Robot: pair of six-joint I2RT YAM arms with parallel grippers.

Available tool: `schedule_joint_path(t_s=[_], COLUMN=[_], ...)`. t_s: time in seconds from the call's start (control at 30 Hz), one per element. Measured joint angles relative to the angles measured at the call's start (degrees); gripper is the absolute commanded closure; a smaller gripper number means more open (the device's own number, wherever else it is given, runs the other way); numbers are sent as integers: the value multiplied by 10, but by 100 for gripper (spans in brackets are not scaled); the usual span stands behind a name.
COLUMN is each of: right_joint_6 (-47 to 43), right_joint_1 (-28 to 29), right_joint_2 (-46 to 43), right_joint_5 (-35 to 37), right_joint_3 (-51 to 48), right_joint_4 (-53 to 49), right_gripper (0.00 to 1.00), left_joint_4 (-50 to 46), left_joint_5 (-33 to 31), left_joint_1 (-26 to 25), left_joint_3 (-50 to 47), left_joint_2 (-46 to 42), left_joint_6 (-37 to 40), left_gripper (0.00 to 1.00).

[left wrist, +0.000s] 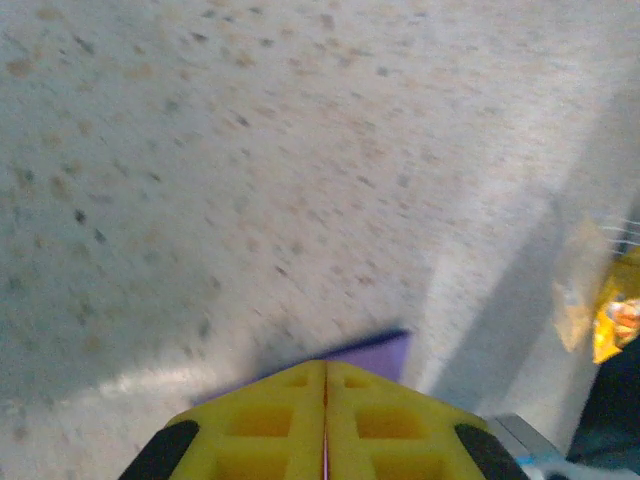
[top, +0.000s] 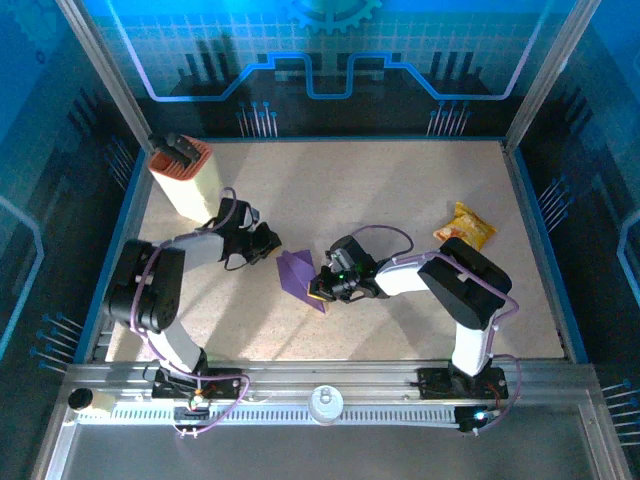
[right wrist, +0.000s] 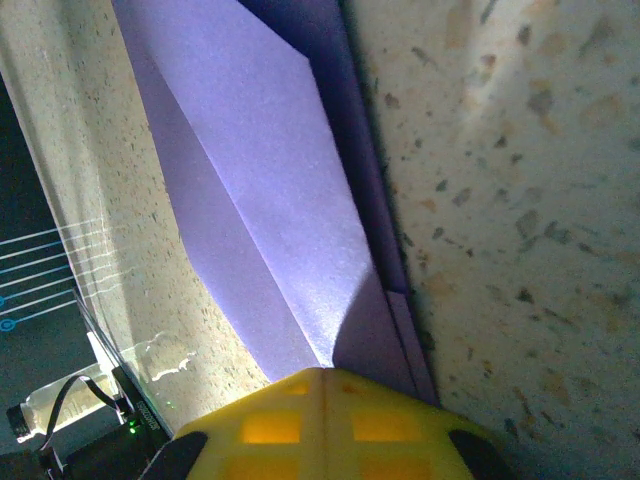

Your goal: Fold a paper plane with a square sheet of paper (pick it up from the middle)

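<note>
I treat the square sheet of paper (top: 298,276) as a light, thin, limp workpiece. It will carry no load and should slide readily on the speckled tabletop (top: 400,190). In my judgement, a hard pinch away from a fold line would leave a stray crease. The layered zone along the creases should be stiffer than a single ply, so I would take hold there, near the middle, and not at a loose corner. The sheet is violet and partly folded. From above it reads as a pointed, roughly triangular shape lying flat near the centre of the tabletop, between the two arms. The right wrist view shows a pale upper flap with one sharp diagonal crease over a darker layer. The right pincer (top: 322,287) sits at the sheet's right edge with its yellow pads together. The paper runs under its tips, and I cannot tell whether a ply is nipped between them. The left pincer (top: 270,243) sits just beside the sheet's left corner, pads likewise together. A violet corner shows beyond its tips, and I cannot tell whether it grips that corner.
</note>
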Motion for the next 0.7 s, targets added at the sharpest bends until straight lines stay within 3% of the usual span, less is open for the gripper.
schedule_joint_path(t_s=[0.2, 0.4, 0.7], right_joint_6=[2, 5, 7], right_joint_1=[0, 0, 0], right_joint_2=[0, 0, -1], right_joint_5=[0, -2, -2], right_joint_3=[-3, -6, -6], right_joint_4=[6, 13, 14], right_gripper=[100, 100, 100], left_joint_4=[6, 21, 30], left_joint_5=[-7, -9, -34], left_joint_1=[-57, -164, -170], left_joint_3=[-40, -44, -56], left_joint_2=[-82, -53, 8], left_joint_6=[-22, -36, -56], left_gripper=[89, 94, 94])
